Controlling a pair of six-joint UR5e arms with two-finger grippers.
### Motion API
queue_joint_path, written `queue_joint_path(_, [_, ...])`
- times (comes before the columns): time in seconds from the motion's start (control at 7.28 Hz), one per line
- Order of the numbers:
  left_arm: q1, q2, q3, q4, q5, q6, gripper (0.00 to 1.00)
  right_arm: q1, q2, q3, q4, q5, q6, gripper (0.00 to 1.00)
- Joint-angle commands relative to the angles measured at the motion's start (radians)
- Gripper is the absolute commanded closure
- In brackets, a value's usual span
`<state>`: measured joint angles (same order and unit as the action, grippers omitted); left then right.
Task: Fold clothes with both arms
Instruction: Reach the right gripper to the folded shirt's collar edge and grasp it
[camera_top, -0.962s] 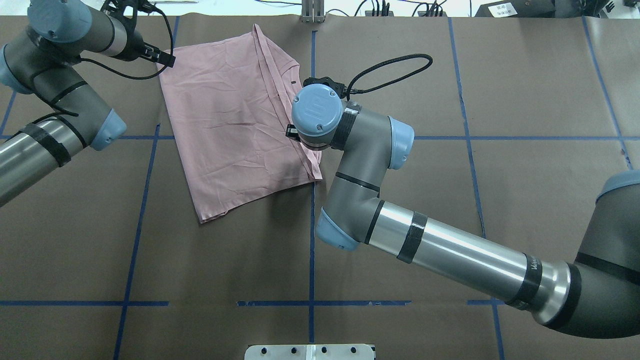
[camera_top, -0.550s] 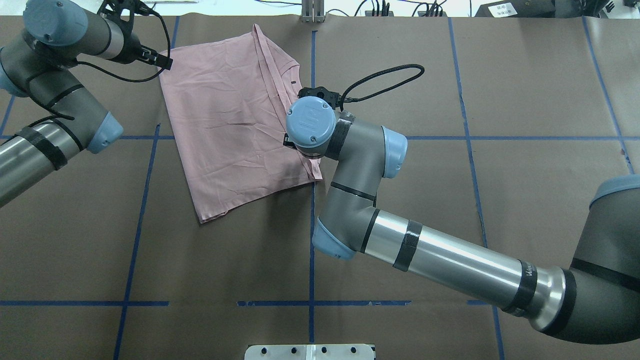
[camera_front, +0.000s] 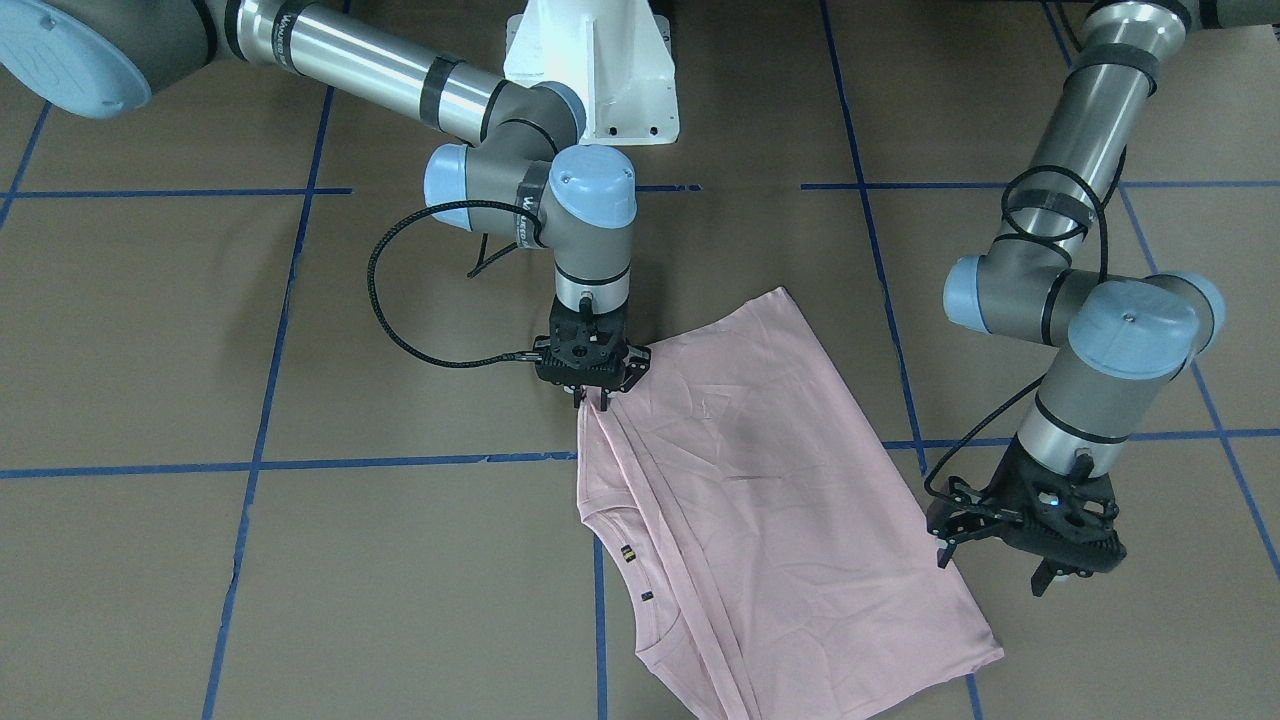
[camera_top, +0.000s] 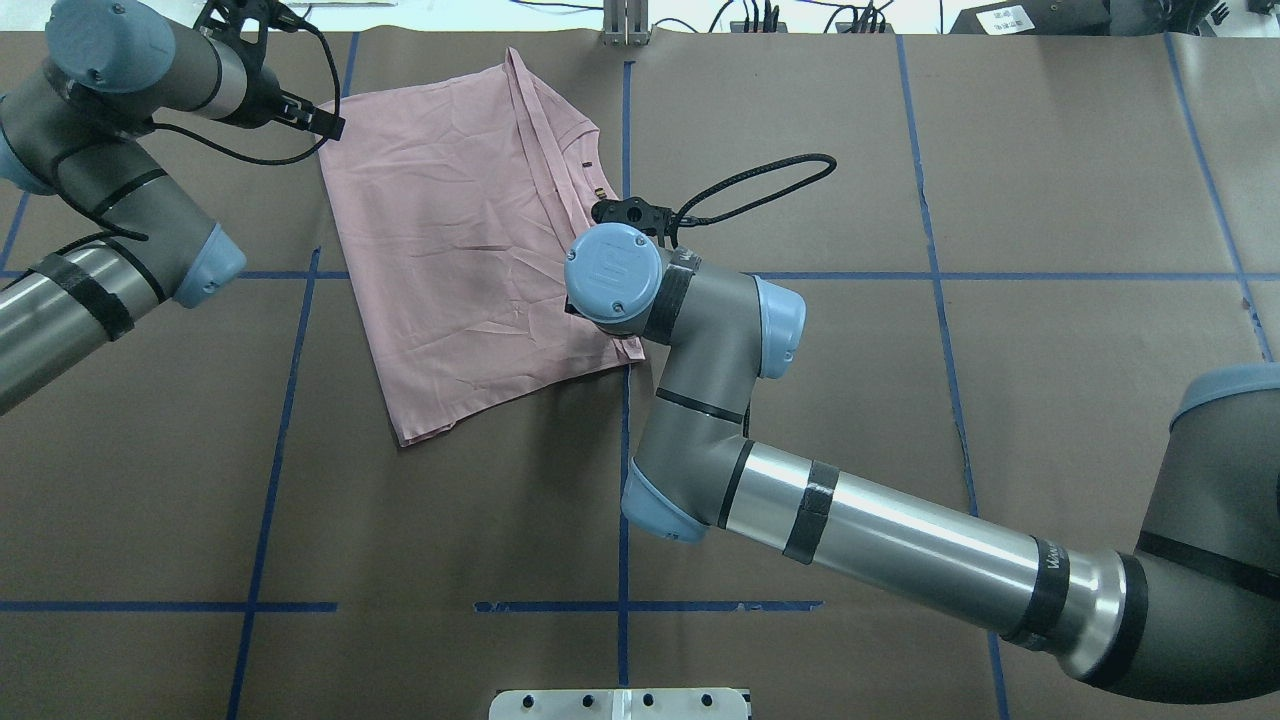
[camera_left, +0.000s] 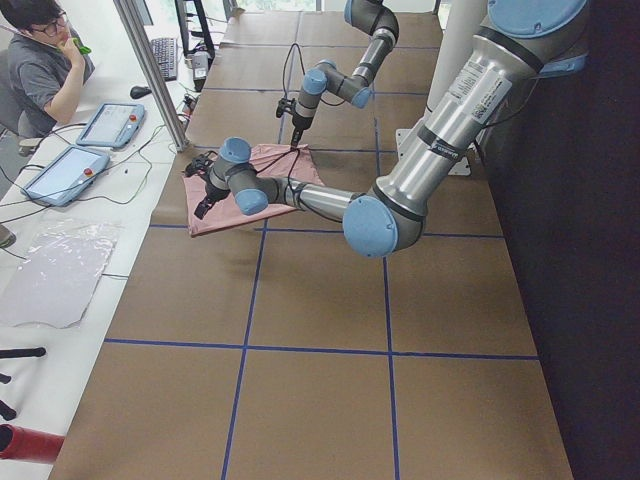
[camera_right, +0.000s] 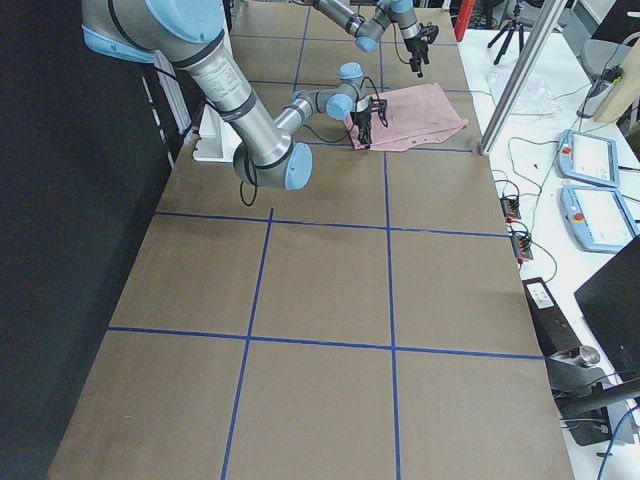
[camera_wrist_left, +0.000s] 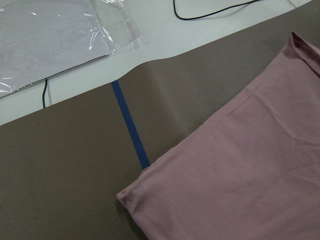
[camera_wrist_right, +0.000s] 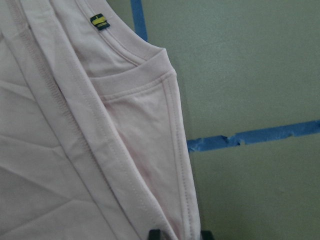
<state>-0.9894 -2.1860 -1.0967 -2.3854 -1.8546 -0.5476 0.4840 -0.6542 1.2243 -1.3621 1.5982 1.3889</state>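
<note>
Closing on long folded edge of pink shirt (camera_front: 760, 500), right pincer (camera_front: 592, 392) still partly open around cloth near one end. Shirt lies folded lengthwise on brown tabletop (camera_front: 300, 560), across blue tape lines (camera_front: 250, 465). Left pincer (camera_front: 995, 568) released, fingers spread, just beside shirt's opposite long edge, holding nothing.
</note>
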Motion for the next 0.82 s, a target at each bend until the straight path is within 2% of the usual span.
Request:
queue_joint_path(0.0, [0.0, 0.0, 0.0, 0.0, 0.0, 0.0, 0.0, -0.002, -0.005, 0.0, -0.003, -0.003, -0.001, 0.69])
queue_joint_path(0.14, [0.0, 0.0, 0.0, 0.0, 0.0, 0.0, 0.0, -0.004, -0.004, 0.0, -0.015, -0.003, 0.001, 0.87])
queue_joint_path(0.27, [0.0, 0.0, 0.0, 0.0, 0.0, 0.0, 0.0, -0.005, 0.001, 0.0, -0.029, -0.003, 0.001, 1.0])
queue_joint_path(0.69, [0.0, 0.0, -0.005, 0.0, 0.0, 0.0, 0.0, -0.002, 0.001, 0.015, -0.044, -0.011, 0.001, 1.0])
